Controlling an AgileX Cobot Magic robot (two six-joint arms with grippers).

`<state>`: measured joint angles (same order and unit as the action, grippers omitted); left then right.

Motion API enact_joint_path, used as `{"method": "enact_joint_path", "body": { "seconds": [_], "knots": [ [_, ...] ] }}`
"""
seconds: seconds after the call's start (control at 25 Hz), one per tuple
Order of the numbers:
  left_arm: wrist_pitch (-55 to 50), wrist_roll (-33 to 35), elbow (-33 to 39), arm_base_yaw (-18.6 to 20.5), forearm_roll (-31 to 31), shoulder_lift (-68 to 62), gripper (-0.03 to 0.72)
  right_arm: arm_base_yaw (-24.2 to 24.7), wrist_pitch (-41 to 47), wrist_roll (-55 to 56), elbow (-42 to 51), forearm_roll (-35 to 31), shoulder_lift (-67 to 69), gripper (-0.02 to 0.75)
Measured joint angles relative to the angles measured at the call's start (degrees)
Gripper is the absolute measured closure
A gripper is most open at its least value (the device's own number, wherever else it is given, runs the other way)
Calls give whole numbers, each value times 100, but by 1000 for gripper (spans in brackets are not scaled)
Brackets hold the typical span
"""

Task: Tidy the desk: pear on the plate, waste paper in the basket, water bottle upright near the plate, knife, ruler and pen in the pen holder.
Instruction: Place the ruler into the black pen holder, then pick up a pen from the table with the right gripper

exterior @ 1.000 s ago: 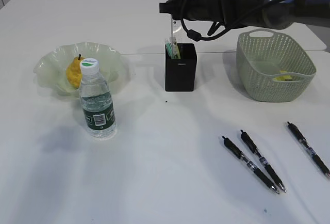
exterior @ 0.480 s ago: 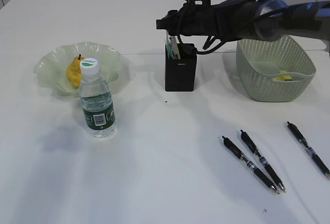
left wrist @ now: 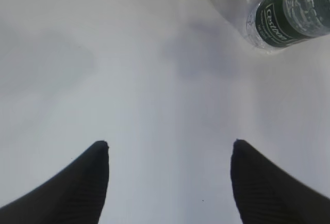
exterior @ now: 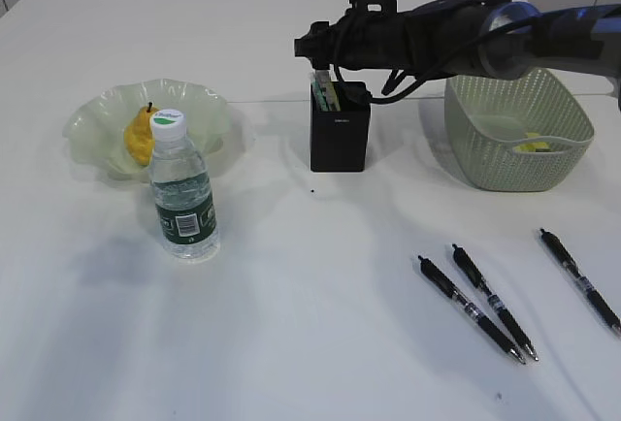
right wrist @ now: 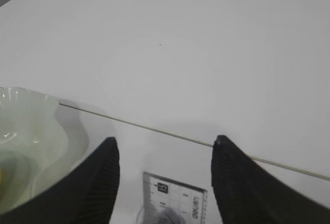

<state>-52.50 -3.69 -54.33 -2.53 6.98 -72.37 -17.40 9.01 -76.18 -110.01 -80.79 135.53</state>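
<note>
The black pen holder stands mid-desk with the clear ruler upright inside it, beside green-and-white items. My right gripper hovers just above the holder, open, its fingers on either side of the ruler's top without touching it. The pear lies on the ruffled plate. In front of the plate the water bottle stands upright. Yellow waste paper lies in the basket. My left gripper is open over bare desk, with the bottle ahead to its right.
Three black pens lie on the desk at the front right. A seam runs across the desk behind the holder. The plate's rim shows at the left of the right wrist view.
My right gripper came down over the pen holder and opened. The ruler, held partly inside the holder before, now sits lower inside it, free of the fingers. The left gripper has not moved.
</note>
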Motion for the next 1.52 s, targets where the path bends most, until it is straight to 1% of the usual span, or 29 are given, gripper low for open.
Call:
{"method": "enact_joint_path", "body": {
  "seconds": [0.16, 0.36, 0.72, 0.88, 0.96, 1.04, 1.12, 1.52],
  "knots": [
    [-10, 0, 0, 0, 0, 0, 169, 14, 0, -8, 0, 0, -12, 290],
    [-20, 0, 0, 0, 0, 0, 169, 33, 27, -8, 0, -12, -208, 287],
    [-30, 0, 0, 0, 2, 0, 169, 83, 440, -12, 0, 12, -762, 286],
    [-54, 0, 0, 0, 2, 0, 169, 83, 695, -1, 0, 133, -1033, 286],
    [-66, 0, 0, 0, 2, 0, 169, 83, 867, 123, 0, 357, -1154, 286],
    [-114, 0, 0, 0, 2, 0, 169, 83, 1052, 559, 0, 784, -1235, 286],
    [-171, 0, 0, 0, 2, 0, 169, 83, 1305, 1191, 0, 1429, -1304, 286],
    [-412, 0, 0, 0, 2, 0, 169, 83, 3384, 5090, 0, 5396, -1635, 286]
  ]
}}
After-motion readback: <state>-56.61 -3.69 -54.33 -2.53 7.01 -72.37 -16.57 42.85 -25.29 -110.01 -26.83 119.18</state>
